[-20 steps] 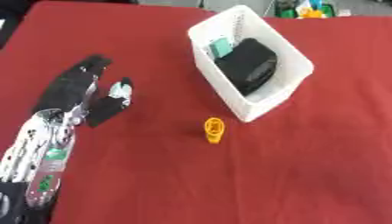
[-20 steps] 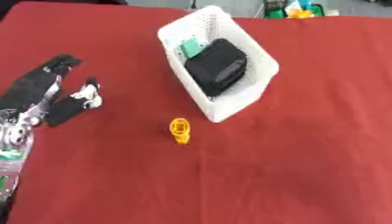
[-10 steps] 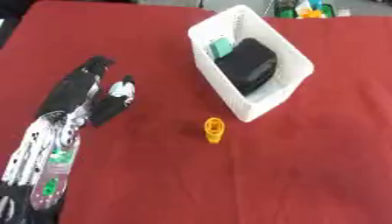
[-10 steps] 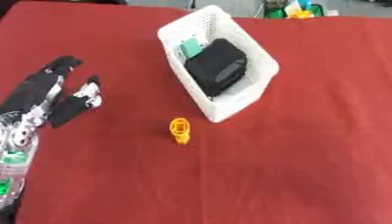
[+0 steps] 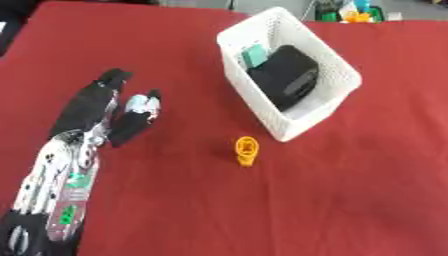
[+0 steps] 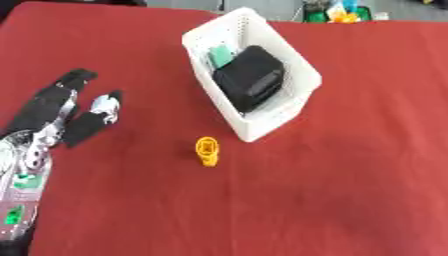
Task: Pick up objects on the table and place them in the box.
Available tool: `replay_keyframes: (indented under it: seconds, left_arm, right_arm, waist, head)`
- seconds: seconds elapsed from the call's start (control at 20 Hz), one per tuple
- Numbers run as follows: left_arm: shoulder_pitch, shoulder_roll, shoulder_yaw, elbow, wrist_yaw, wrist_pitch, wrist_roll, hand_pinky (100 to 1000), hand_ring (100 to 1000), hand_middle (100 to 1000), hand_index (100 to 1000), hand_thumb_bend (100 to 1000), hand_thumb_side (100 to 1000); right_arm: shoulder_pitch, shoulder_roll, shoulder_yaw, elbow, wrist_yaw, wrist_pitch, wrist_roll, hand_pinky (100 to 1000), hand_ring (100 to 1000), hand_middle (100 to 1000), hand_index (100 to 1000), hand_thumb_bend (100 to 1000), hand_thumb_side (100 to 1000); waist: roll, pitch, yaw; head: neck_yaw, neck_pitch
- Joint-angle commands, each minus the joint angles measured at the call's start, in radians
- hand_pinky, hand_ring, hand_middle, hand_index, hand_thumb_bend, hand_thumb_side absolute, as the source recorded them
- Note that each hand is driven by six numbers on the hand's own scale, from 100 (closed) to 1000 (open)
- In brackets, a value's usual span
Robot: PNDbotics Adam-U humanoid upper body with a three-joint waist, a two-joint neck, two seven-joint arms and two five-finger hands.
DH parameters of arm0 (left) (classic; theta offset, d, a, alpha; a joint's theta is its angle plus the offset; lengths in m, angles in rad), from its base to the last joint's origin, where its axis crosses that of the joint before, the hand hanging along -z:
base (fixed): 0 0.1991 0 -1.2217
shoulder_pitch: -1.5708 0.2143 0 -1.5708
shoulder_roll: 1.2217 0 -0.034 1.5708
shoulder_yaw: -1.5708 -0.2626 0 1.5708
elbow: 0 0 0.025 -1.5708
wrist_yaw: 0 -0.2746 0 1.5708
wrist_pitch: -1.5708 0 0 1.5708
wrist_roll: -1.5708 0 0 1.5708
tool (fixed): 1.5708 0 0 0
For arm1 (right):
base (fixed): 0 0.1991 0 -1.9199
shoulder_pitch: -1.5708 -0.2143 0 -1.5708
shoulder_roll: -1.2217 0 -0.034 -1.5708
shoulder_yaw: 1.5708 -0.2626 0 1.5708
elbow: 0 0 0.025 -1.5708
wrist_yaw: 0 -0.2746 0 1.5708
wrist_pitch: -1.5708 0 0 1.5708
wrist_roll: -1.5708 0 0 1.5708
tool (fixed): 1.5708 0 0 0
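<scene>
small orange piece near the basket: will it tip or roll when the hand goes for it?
The small orange plastic piece looks narrow with a ring-shaped top, so a sideways nudge would probably tip it. Likely light and stiff. The red cloth should limit sliding. It sits clear of the white basket.

Red table (image 5: 367, 190); white box (image 5: 328, 62); orange object (image 5: 247, 150).

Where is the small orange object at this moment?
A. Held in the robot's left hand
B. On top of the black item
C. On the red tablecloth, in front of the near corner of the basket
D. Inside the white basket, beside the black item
C: the orange object lies alone on the red cloth, just off the white basket, while the left hand is open and apart from it.
</scene>
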Motion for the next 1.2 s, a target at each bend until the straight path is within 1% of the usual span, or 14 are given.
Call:
replay_keyframes:
  seconds: [0.05,0.25,0.4,0.7,0.8,0.85,1.05,1.2]
  left_arm:
    - [-0.013,0.002,0.015,-0.006,-0.028,0.003,-0.008,1000,1000,1000,1000,394,1000]
    - [-0.02,-0.001,0.025,0.001,-0.157,0.008,0.002,1000,1000,1000,1000,430,1000]
    - [-0.025,-0.022,0.026,-0.007,-0.251,0.011,0.003,1000,1000,1000,1000,424,1000]
    - [-0.02,-0.061,0.028,-0.018,-0.312,0.016,-0.026,1000,1000,1000,1000,415,1000]
    - [-0.022,-0.072,0.029,-0.02,-0.323,0.019,-0.033,1000,1000,1000,1000,402,1000]
    - [-0.023,-0.076,0.026,-0.023,-0.318,0.018,-0.036,1000,1000,1000,1000,378,1000]
    - [-0.023,-0.08,0.019,-0.039,-0.257,0.015,-0.039,1000,1000,1000,1000,347,1000]
    - [-0.023,-0.078,0.018,-0.045,-0.216,0.014,-0.032,1000,1000,1000,1000,344,1000]
  right_arm:
    - [-0.002,-0.005,0.0,-0.023,-0.008,-0.004,0.005,747,748,605,706,201,1000]
    - [-0.002,-0.004,0.003,-0.023,-0.01,-0.004,0.01,747,748,604,705,201,1000]
    - [-0.002,-0.003,0.003,-0.023,-0.013,-0.004,0.012,747,748,604,705,199,1000]
    - [-0.002,-0.001,0.004,-0.023,-0.017,-0.006,0.016,747,749,604,705,199,1000]
    - [-0.002,0.0,0.005,-0.023,-0.019,-0.006,0.018,748,749,604,705,198,1000]
    - [-0.003,0.0,0.006,-0.023,-0.02,-0.006,0.02,748,749,604,706,198,1000]
    - [-0.003,0.001,0.006,-0.023,-0.022,-0.006,0.024,748,749,605,706,199,1000]
    - [-0.003,0.001,0.007,-0.023,-0.023,-0.006,0.026,749,749,605,706,200,1000]
  waist:
    - [-0.001,-0.017,0.002]
    - [-0.005,-0.017,0.005]
    - [-0.008,-0.017,0.007]
    - [-0.011,-0.016,0.006]
    - [-0.012,-0.015,0.007]
    - [-0.012,-0.015,0.006]
    - [-0.013,-0.014,0.007]
    - [-0.013,-0.014,0.008]
  head:
    - [0.0,-0.015]
    - [0.001,-0.018]
    - [0.003,-0.019]
    - [0.003,-0.022]
    - [0.005,-0.023]
    - [0.006,-0.024]
    - [0.004,-0.03]
    - [0.002,-0.031]
